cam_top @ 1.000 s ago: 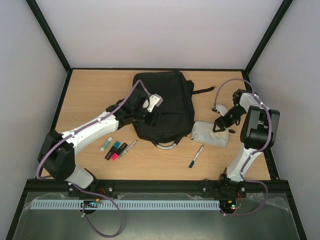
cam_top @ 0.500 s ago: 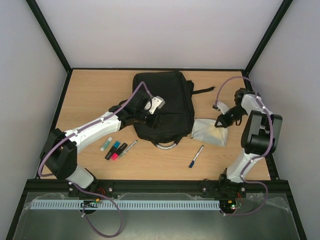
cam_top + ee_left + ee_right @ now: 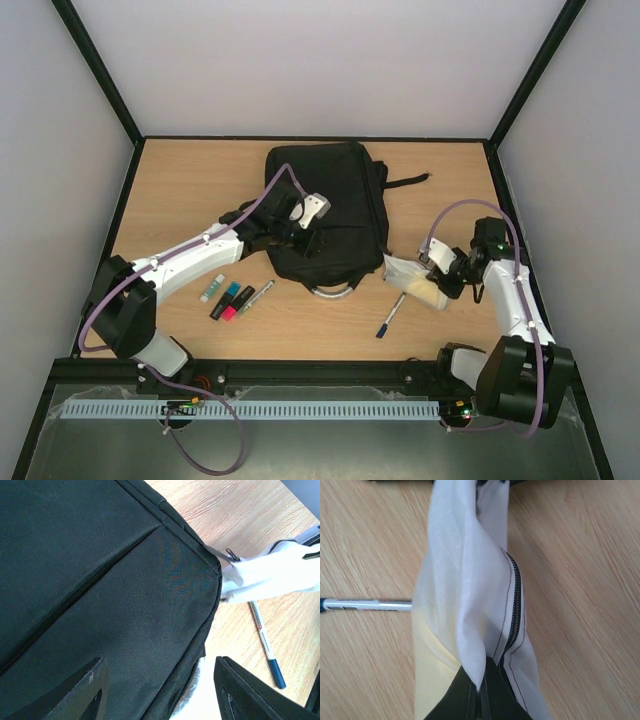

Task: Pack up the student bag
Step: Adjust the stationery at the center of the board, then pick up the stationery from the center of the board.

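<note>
The student bag [image 3: 335,205], black with a grey curved handle [image 3: 334,291], lies flat at mid-table. My left gripper [image 3: 305,236] hovers over its near left part, open; in the left wrist view black fabric [image 3: 100,580] and a zip line fill the gap between the fingers of that gripper [image 3: 160,670]. To the bag's right lies a white zip pouch [image 3: 413,279]. My right gripper [image 3: 443,281] is shut on a raised fold of the pouch's fabric [image 3: 465,580], beside its black zip [image 3: 515,610].
A blue-capped pen [image 3: 391,314] lies just near of the pouch, partly under it in the right wrist view [image 3: 365,604]. Several markers and highlighters [image 3: 228,297] lie near the bag's left corner. A black strap [image 3: 408,183] trails right from the bag.
My right gripper shut on the pouch's fabric. The right arm swung down toward the near edge, tugging the pouch slightly nearer. The left arm barely moved.
</note>
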You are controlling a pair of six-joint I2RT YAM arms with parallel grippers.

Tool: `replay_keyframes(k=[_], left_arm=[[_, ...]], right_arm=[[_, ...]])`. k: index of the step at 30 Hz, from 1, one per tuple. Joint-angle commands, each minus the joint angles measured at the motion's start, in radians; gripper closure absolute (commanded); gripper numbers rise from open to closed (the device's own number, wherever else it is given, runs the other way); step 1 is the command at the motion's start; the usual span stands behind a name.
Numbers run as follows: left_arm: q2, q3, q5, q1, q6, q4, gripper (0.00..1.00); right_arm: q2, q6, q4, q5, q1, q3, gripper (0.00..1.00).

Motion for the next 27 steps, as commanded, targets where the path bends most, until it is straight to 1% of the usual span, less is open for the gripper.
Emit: replay_keyframes(k=[1, 4, 7, 9, 10, 13, 17, 19, 20, 21, 23, 27], left_arm=[[0.015, 0.015, 0.018, -0.007, 0.0, 0.013, 0.4], [0.015, 0.015, 0.016, -0.007, 0.001, 0.013, 0.4], [0.016, 0.012, 0.019, -0.008, -0.001, 0.016, 0.4], [0.017, 0.007, 0.023, -0.008, -0.002, 0.017, 0.4], [0.019, 0.006, 0.026, -0.008, -0.002, 0.018, 0.4], [0.022, 0.012, 0.036, -0.019, 0.007, 0.012, 0.4], [0.0, 0.017, 0.025, -0.06, 0.045, -0.009, 0.41], [-0.004, 0.016, 0.023, -0.07, 0.052, -0.019, 0.41], [-0.004, 0.015, 0.021, -0.072, 0.054, -0.024, 0.41], [-0.002, 0.013, 0.018, -0.072, 0.057, -0.028, 0.4], [0.001, 0.007, 0.013, -0.074, 0.059, -0.031, 0.41], [0.008, 0.003, 0.016, -0.076, 0.057, -0.027, 0.41]], right_arm=[[0.008, -0.09, -0.043, 0.012, 0.004, -0.024, 0.96], [0.051, -0.082, -0.15, -0.007, 0.004, 0.035, 0.8], [0.123, 0.016, -0.193, -0.016, 0.004, 0.12, 0.56], [0.195, 0.107, -0.192, -0.01, 0.005, 0.186, 0.45], [0.244, 0.155, -0.202, -0.009, 0.004, 0.228, 0.42], [0.403, 0.19, -0.277, -0.024, 0.003, 0.367, 0.34], [0.55, 0.157, -0.333, -0.018, 0.004, 0.46, 0.23], [0.62, 0.124, -0.373, -0.018, 0.004, 0.494, 0.14], [0.645, 0.101, -0.413, -0.029, 0.004, 0.516, 0.03], [0.664, 0.075, -0.472, -0.046, 0.004, 0.532, 0.0], [0.676, 0.028, -0.53, -0.075, 0.004, 0.543, 0.01], [0.635, -0.021, -0.544, -0.091, 0.005, 0.512, 0.01]])
